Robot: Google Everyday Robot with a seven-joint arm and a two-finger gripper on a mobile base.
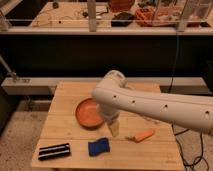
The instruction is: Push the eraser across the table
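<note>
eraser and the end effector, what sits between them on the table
In the camera view, the blue spongy lump lies roughly between the eraser and the end effector, which hangs over the table by the bowl.

Dim room w/ warm overhead light on the table, pitch-dark gap behind, brighter bench at the back, arm underside shaded, gripper hanging just over mid-table looks pale yellow.

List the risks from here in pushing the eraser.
1. The pincer hangs between the bowl and the blue cloth; heading to the eraser it may drag the cloth along.
2. The eraser lies near the front-left edge of the table; a push that way may tip it off.
</note>
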